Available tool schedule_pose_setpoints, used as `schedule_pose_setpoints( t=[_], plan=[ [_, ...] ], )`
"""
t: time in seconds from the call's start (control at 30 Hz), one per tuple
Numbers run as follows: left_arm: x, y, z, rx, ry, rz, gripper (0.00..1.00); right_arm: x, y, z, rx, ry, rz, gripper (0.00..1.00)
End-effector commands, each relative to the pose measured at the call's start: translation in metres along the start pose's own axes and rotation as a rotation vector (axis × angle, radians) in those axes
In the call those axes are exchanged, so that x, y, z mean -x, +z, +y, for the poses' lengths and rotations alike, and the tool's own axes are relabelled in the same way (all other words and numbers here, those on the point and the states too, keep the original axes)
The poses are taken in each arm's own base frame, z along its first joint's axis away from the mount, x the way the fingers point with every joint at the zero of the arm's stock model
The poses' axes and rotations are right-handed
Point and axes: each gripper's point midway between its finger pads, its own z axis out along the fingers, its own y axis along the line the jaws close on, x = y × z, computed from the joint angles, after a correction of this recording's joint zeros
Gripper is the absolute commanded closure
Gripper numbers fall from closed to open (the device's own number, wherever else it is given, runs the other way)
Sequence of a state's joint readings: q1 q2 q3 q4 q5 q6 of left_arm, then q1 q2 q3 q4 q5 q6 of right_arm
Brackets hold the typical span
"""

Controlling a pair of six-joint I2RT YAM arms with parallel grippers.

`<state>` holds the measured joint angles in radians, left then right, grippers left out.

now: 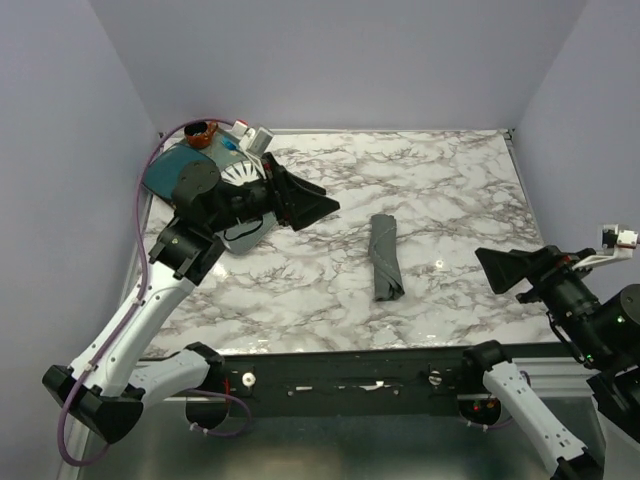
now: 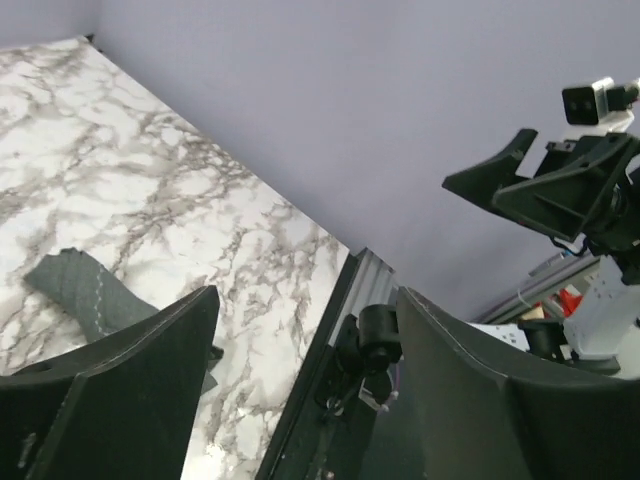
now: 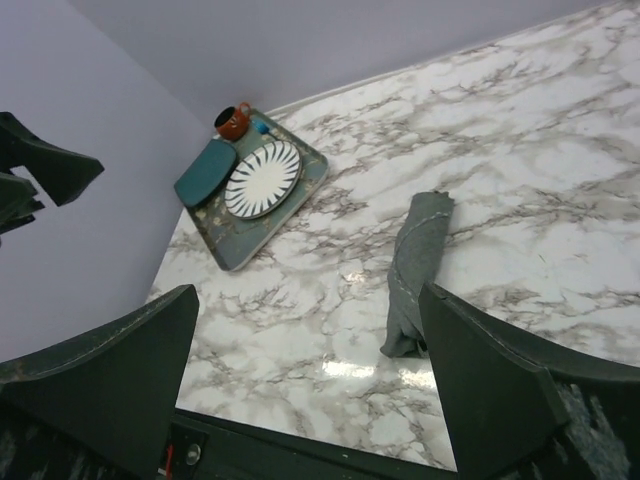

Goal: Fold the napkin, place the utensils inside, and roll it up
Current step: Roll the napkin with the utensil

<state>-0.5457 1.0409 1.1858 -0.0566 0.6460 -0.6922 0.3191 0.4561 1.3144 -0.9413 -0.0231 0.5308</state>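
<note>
The dark grey napkin (image 1: 384,258) lies rolled into a long bundle in the middle of the marble table. It also shows in the right wrist view (image 3: 415,268) and partly in the left wrist view (image 2: 88,295). No utensils are visible; they may be hidden inside the roll. My left gripper (image 1: 318,203) is open and empty, raised above the table left of the napkin. My right gripper (image 1: 497,268) is open and empty, raised at the right, well clear of the napkin.
A dark tray (image 1: 165,180) at the back left holds a white ribbed plate (image 3: 262,178), a teal square plate (image 3: 205,172) and a small orange cup (image 3: 232,122). Purple walls enclose the table. A purple cable (image 1: 150,170) loops beside the left arm.
</note>
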Motion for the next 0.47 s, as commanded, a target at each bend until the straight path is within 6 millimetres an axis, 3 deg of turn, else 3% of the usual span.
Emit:
schedule_pose_setpoints(
  t=[0.0, 0.03, 0.2, 0.43],
  plan=[
    [0.009, -0.015, -0.002, 0.051, -0.004, 0.000, 0.07, -0.011, -0.015, -0.027, -0.138, -0.014, 0.043, 0.00],
    [0.010, -0.015, -0.004, 0.047, -0.003, -0.003, 0.01, -0.003, -0.017, -0.023, -0.117, -0.017, 0.000, 0.00],
    [0.012, -0.016, -0.009, 0.037, -0.018, -0.007, 0.01, 0.013, -0.026, -0.015, -0.075, -0.020, -0.091, 0.00],
    [0.023, -0.018, -0.017, 0.022, -0.011, -0.037, 0.01, 0.021, -0.035, -0.010, -0.048, -0.045, -0.128, 0.00]
  ],
)
